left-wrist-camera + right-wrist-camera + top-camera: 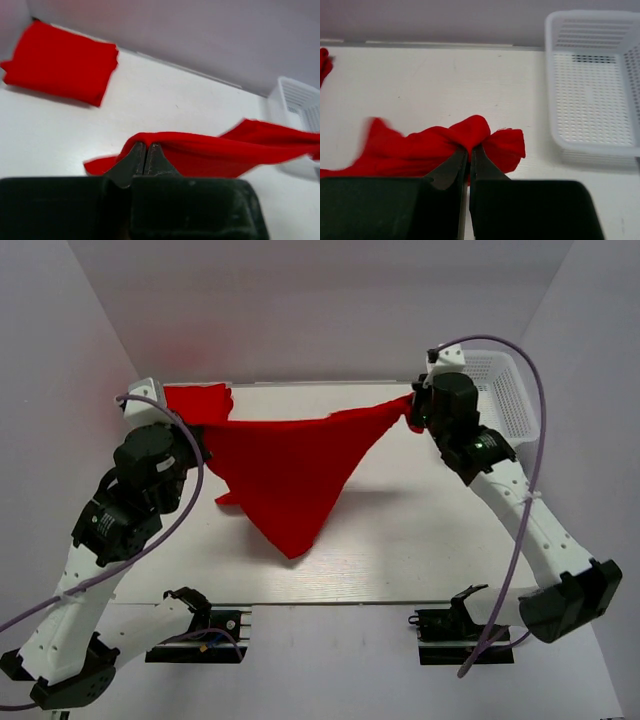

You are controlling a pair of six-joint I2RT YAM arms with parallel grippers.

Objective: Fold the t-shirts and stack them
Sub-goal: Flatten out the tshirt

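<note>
As the top camera shows it, two red shirts are in view. The hanging shirt point(290, 470) is stretched in the air between the two claws and sags to a point toward 6 o'clock, above the table point(420, 540). The folded shirt point(195, 402) lies flat at the table's 10 o'clock corner. The left claw point(205, 445) has the cloth's 9 o'clock end, and the right claw point(412, 412) has its 3 o'clock end. One white basket point(500, 390) stands at the 2 o'clock corner, just behind the right arm. Wrist and cloth hide both pairs of fingertips in this view.

The left wrist camera supplies that detail. The left claw's two dark fingers point(134, 157) are pressed together with a ridge of red cloth pinched between their tips. The shirt runs off toward 3 o'clock, clear of the table. The folded shirt appears at 10 o'clock as a neat rectangle, and a corner of the basket shows at 3 o'clock.

In the right wrist camera, the right claw's fingers point(451, 167) are likewise clamped on a bunched corner of the same shirt. The cloth trails toward 9 o'clock and is blurred at its far end. The basket sits at 2 o'clock, and only this view shows its mesh floor and walls plainly.
</note>
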